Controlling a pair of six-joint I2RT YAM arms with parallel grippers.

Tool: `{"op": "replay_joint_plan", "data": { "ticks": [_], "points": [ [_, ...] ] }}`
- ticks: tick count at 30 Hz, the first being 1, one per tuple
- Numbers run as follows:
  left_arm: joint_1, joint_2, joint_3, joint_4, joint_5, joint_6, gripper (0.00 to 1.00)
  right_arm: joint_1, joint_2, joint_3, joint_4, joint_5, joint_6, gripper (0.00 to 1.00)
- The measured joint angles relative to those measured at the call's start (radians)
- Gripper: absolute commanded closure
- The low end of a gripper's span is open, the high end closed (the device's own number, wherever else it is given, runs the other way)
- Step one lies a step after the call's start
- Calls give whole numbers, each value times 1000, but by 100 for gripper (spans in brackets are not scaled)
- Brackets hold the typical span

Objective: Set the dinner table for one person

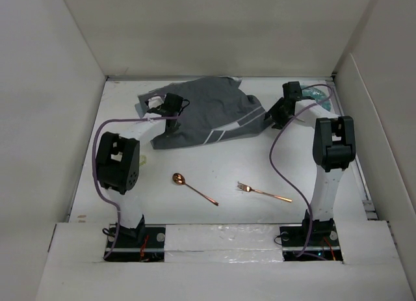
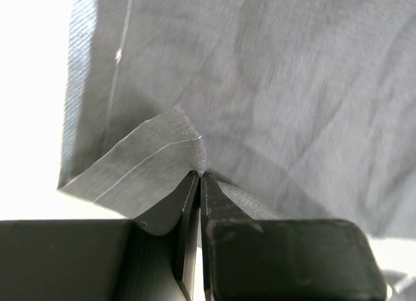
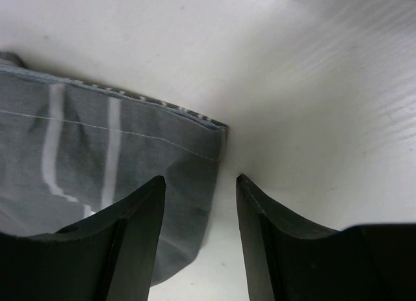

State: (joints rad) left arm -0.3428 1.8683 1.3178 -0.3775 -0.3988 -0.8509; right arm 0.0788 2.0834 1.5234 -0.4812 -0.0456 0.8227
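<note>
the left gripper (image 2: 198,176) was clenched on a raised fold of the grey striped placemat (image 2: 273,86), the cloth pinched at its fingertips. the right gripper (image 3: 200,179) was released, jaws apart, and the placemat's corner lay just ahead of it, partly under its left finger. the white surface (image 1: 227,164) spread beneath both grippers, carrying the rumpled placemat between them. a copper spoon (image 1: 193,188) and a fork (image 1: 263,192) lay on the surface well behind both grippers, toward the arm bases.
</note>
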Motion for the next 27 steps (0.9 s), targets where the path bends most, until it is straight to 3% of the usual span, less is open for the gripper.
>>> {"op": "replay_joint_plan", "data": {
  "ticks": [5, 11, 17, 27],
  "points": [
    [0, -158, -139, 70, 36, 12, 100, 3, 23, 48, -53, -4, 14, 44],
    [0, -275, -254, 151, 97, 14, 100, 8, 37, 71, -99, 2, 54, 60],
    [0, -311, -314, 210, 151, 16, 100, 10, 37, 66, -123, 13, 102, 72],
    [0, -349, -348, 243, 185, 29, 100, 15, 123, 215, -244, 46, 139, 81]
  ]
}}
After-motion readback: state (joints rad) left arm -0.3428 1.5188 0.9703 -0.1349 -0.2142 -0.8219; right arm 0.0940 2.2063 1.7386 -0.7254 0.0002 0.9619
